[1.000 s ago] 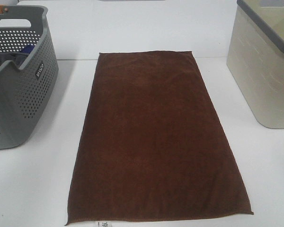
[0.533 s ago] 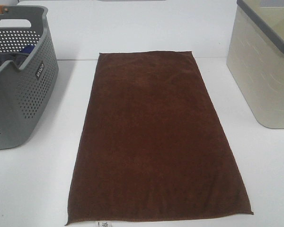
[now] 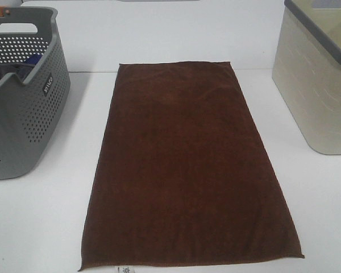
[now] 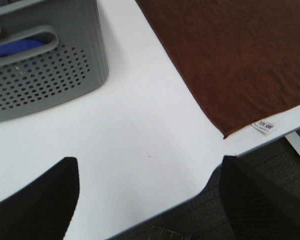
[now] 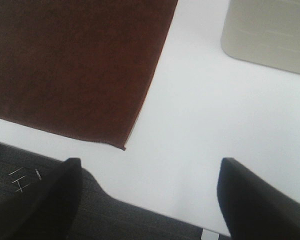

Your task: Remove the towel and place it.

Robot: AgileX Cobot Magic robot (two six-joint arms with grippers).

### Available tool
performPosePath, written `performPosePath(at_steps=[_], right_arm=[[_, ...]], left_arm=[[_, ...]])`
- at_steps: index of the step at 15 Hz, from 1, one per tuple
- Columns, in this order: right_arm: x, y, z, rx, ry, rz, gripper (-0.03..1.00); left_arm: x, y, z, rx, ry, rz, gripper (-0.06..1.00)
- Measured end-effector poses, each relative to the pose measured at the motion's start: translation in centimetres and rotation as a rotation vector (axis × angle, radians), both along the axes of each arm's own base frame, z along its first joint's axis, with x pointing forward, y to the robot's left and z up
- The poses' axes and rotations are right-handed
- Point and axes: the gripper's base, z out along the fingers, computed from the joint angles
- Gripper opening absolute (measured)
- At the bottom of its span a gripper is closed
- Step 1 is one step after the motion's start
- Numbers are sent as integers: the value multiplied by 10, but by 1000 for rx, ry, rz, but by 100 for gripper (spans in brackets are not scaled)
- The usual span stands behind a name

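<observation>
Between the perforated grey plastic basket (image 3: 23, 96) at far left and the beige plastic bin (image 3: 315, 85) at far right, the dark brown rectangular towel (image 3: 187, 170) lies flat on the white table (image 3: 40, 222), while my left gripper (image 4: 150, 200) and right gripper (image 5: 150, 200) hang wide open, empty, off its near corners.

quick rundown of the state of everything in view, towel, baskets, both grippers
towel: spread flat on the white table, unfolded, ungripped
white tag: at the towel's near corner, by the table edge
grey basket: upright, bluish fabric inside
beige basket: upright, contents hidden
left gripper: open, empty
right gripper: open, empty
</observation>
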Motion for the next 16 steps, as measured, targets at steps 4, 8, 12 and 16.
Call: performPosePath(at_steps=[4,8,12,16], right_arm=[[0,5,-1,41,3,38,71],[0,5,-1,36,0,46,71],[0,5,-1,25,-3,56,71],[0,5,-1,25,-3,56,71]], left_arm=[[3,-9,-5,-5,-38,-102,74],[3,-10,-4,-2,-44,-115,74],[3,-10,-4,-2,-44,-115,74],[3,-10,-4,-2,-44,-115,74]])
